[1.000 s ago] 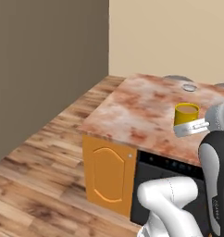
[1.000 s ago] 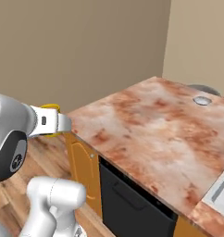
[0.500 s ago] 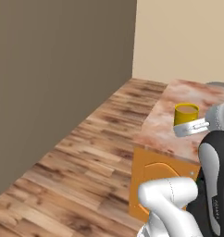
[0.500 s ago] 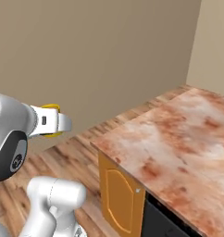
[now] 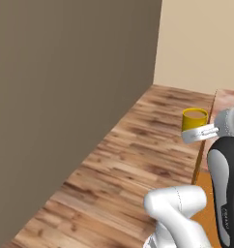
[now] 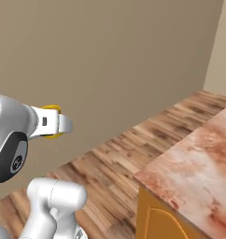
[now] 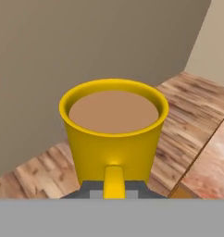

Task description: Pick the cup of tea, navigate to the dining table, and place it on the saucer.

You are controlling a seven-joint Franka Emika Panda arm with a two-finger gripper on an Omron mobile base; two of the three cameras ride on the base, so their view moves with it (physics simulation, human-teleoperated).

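One container matters here, the cup of tea [image 7: 114, 134], a small yellow cylindrical mug whose thin rim rings a flat, smooth surface of brown liquid that sits a little below the lip and looks level. In the hand view its handle faces the camera, a narrow yellow strip running down the near wall into the dark fingertips [image 7: 88, 190] at the bottom edge, which are closed tight on that handle. The cup stands upright and is carried in the air over the wooden plank floor [image 5: 138, 160], clear of any surface. From the left base view the cup of tea [image 5: 195, 119] shows as a short yellow cylinder just above the pale gripper [image 5: 200, 134], with a tan wall [image 5: 65, 97] to the left and a lighter cream wall [image 5: 201, 43] behind. From the right base view only a sliver of the yellow cup [image 6: 51, 108] peeks over the gripper [image 6: 63, 125] at the end of the white arm, so its contents cannot be judged there. A counter with a reddish-brown and cream marbled stone top [image 6: 199, 163] and an orange cabinet front [image 6: 157, 221] stands to the right, well apart from the cup; its top edge also appears at the right side of the hand view, probably the same surface, though little of it shows.
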